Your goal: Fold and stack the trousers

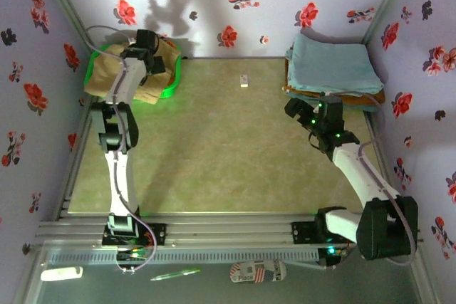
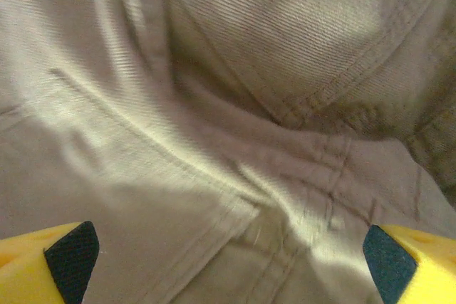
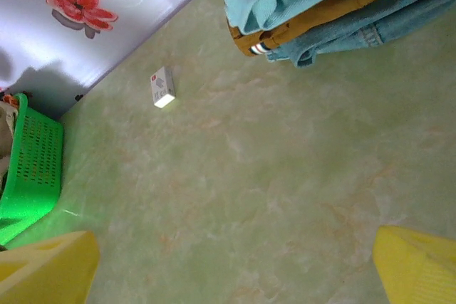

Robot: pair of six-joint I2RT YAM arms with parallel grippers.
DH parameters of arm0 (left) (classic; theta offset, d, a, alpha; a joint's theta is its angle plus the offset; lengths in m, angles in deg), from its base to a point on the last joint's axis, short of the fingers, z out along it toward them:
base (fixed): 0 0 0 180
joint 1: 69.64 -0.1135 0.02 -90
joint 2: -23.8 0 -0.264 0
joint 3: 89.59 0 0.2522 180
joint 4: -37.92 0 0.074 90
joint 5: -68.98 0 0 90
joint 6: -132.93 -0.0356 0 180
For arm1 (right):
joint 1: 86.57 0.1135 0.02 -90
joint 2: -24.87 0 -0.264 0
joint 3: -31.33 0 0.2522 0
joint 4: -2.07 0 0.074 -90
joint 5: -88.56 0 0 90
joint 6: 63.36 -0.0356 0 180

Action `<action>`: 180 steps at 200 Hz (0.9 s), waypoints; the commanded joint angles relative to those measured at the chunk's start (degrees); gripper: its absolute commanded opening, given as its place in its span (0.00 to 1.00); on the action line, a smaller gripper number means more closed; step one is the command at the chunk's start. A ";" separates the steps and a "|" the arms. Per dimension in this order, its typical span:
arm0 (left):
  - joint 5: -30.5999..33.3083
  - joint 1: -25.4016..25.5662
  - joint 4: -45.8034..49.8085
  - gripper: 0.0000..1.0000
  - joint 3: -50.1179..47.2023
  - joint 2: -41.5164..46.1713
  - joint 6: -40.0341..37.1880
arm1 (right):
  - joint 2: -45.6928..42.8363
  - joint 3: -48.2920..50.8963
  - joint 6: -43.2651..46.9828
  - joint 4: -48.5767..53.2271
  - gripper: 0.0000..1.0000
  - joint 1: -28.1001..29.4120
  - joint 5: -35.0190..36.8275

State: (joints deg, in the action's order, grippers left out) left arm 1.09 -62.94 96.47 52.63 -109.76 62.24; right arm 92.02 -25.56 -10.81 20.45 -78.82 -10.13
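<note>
Trousers [image 2: 214, 105]: bunched in the green basket [image 1: 169, 87].
Left gripper [image 2: 228, 261]: wide, just above them.
Right gripper [image 3: 235, 265]: wide, well right of basket.
Risk: you may pinch one layer; legs could snag the rim.

Lab test booth: floral-papered walls [image 1: 214, 5], aluminium rails [image 1: 228, 229].

The trousers [image 1: 105, 70] are plain tan twill, unfolded and bunched in a loose heap inside the green basket [image 1: 169, 90] at the far left corner of the tabletop [image 1: 214, 154]. Up close, the fabric [image 2: 214, 105] is creased, with stitched seams visible.
</note>
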 commanded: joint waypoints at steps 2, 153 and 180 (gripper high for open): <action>1.37 -0.28 4.26 1.00 8.70 -6.76 -3.31 | 1.21 -1.62 1.83 -2.04 0.99 0.58 -1.96; 0.13 8.28 -9.03 0.00 -1.25 28.21 -14.88 | -1.22 -2.22 0.03 -2.46 0.99 1.25 -0.73; -2.52 16.59 -12.95 0.00 -6.57 39.61 -19.83 | -1.65 -1.87 -0.20 -2.60 0.99 1.32 -0.51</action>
State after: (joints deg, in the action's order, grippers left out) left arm 1.07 -53.37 89.07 49.44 -80.10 49.08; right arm 91.80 -26.90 -9.98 19.86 -77.88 -11.11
